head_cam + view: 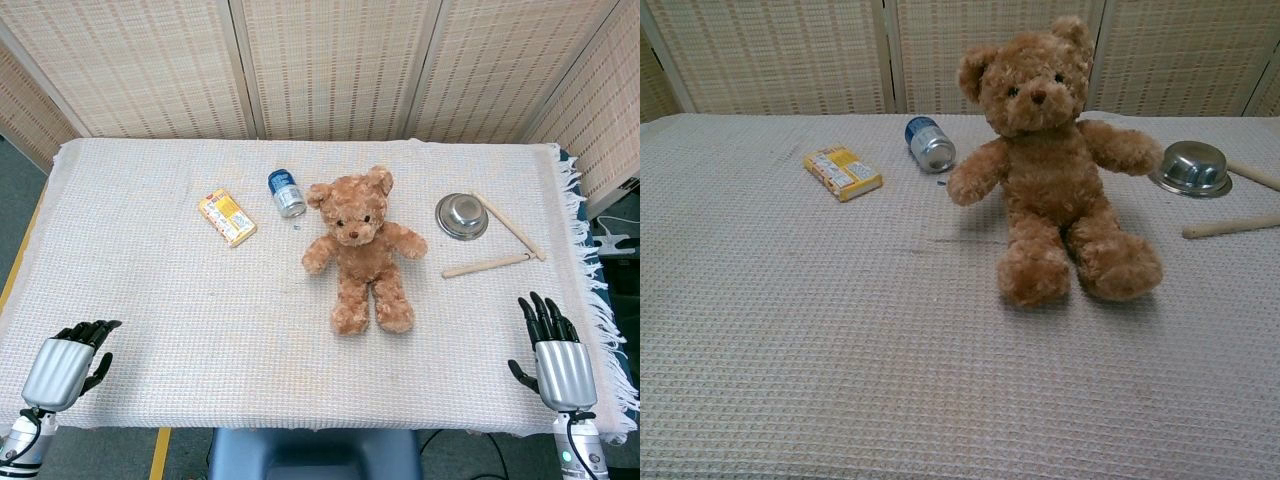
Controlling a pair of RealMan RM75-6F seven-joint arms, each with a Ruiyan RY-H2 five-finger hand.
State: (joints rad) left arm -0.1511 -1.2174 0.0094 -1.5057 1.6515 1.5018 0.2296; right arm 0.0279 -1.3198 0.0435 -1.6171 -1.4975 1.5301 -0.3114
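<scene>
1. Left hand [68,362] at near left edge, fingers loosely curled, holding nothing.
2. Right hand [556,352] near right, fingers spread, empty.
3. Teddy bear [358,245] mid-table, untouched; nothing grasped yet.

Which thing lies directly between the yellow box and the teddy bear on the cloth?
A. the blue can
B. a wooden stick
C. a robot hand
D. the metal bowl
A: the blue can lies on its side between the yellow box and the teddy bear.
</scene>
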